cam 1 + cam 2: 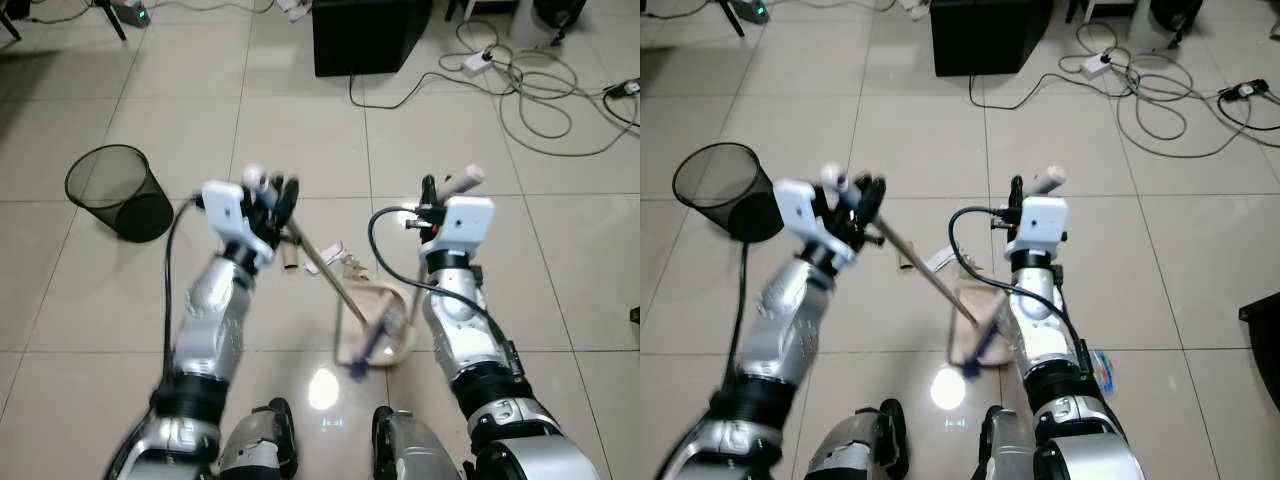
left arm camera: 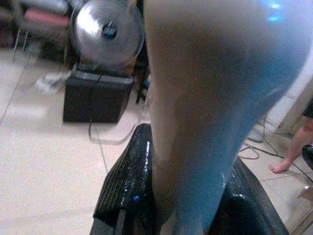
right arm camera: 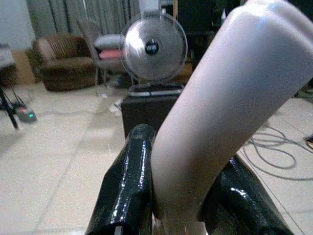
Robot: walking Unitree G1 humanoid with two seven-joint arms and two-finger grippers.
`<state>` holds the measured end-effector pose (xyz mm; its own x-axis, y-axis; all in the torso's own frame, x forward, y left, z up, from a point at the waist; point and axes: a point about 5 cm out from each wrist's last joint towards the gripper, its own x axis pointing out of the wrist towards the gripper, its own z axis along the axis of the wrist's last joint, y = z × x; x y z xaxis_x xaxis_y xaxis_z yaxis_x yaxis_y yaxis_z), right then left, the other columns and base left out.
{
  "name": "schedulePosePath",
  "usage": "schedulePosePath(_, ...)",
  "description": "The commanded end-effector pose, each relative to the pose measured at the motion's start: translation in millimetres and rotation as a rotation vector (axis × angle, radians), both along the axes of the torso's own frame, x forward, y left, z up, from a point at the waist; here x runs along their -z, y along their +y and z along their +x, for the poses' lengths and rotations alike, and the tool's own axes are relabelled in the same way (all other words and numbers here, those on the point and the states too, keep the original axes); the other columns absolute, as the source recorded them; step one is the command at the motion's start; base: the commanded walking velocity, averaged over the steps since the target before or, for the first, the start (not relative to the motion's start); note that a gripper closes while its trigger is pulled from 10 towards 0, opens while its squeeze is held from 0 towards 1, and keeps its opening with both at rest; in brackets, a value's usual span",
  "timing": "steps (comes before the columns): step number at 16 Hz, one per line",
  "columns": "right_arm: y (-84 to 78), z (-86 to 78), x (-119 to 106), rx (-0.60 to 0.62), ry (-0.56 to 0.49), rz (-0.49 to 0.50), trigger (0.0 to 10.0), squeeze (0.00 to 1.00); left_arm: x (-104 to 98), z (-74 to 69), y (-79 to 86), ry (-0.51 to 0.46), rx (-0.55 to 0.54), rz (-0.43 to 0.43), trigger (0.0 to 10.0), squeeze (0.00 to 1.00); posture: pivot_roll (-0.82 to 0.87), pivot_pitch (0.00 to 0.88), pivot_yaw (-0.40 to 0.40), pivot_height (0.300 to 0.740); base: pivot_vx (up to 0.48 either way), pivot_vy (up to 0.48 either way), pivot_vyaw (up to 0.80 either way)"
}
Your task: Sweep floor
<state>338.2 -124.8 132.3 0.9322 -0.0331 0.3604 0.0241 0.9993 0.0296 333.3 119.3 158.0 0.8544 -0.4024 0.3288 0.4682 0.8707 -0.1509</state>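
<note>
My left gripper (image 1: pixel 272 196) clamps the broom handle (image 1: pixel 322 266); my right gripper (image 1: pixel 448 186) grips the dustpan handle (image 3: pixel 230 93). The beige dustpan (image 1: pixel 372 325) sits on the tiled floor (image 1: pixel 300 130) between my arms.

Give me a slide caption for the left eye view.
Left gripper holds a broom, right gripper a dustpan, scraps between, wire bin nearby.

L gripper (image 1: pixel 272 196) motion-blurred
</note>
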Motion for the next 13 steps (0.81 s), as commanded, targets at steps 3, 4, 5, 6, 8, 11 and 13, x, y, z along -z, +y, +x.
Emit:
schedulePosePath(3,-9.2,0.1,-12.1,-0.044,-0.05,0.047,10.0,0.0,-29.2,17.8,11.4,-0.036,0.059,0.102,10.0,0.0,-0.01,0.037,0.043,0.74,0.0,0.0,0.0)
schedulePosePath(4,-11.6,0.2,-12.2,-0.045,-0.048,0.052,10.0,0.0,-31.8,20.8,14.0,-0.024,0.063,0.15,10.0,0.0,-0.01,0.026,0.042,0.74,0.0,0.0,0.0)
schedulePosePath(5,-14.5,0.6,-12.1,-0.042,-0.044,0.059,10.0,0.0,-36.8,22.9,18.9,-0.026,0.073,0.18,10.0,0.0,-0.01,0.011,0.04,0.74,0.0,0.0,0.0)
schedulePosePath(6,-17.6,1.4,-12.7,-0.051,-0.036,0.08,10.0,0.0,-43.9,27.3,30.3,-0.032,0.046,0.232,10.0,0.0,-0.02,0.001,0.041,0.74,0.0,0.0,0.0)
schedulePosePath(8,-20.1,2.4,-14.8,-0.062,-0.025,0.114,10.0,0.0,-60.8,32.9,53.1,-0.072,-0.048,0.24,10.0,0.0,-0.02,0.0,0.038,0.74,0.0,0.0,0.0)
schedulePosePath(11,-27.4,3.9,-13.6,-0.049,0.002,0.157,10.0,0.0,-82.4,40.9,82.7,-0.063,-0.199,0.217,10.0,0.0,-0.02,0.0,0.035,0.74,0.0,0.0,0.0)
schedulePosePath(13,-33.3,3.2,-14.8,-0.035,0.002,0.192,10.0,0.0,-92.9,43.1,104.6,-0.06,-0.309,0.268,10.0,0.0,-0.03,0.0,0.046,0.74,0.0,0.0,0.0)
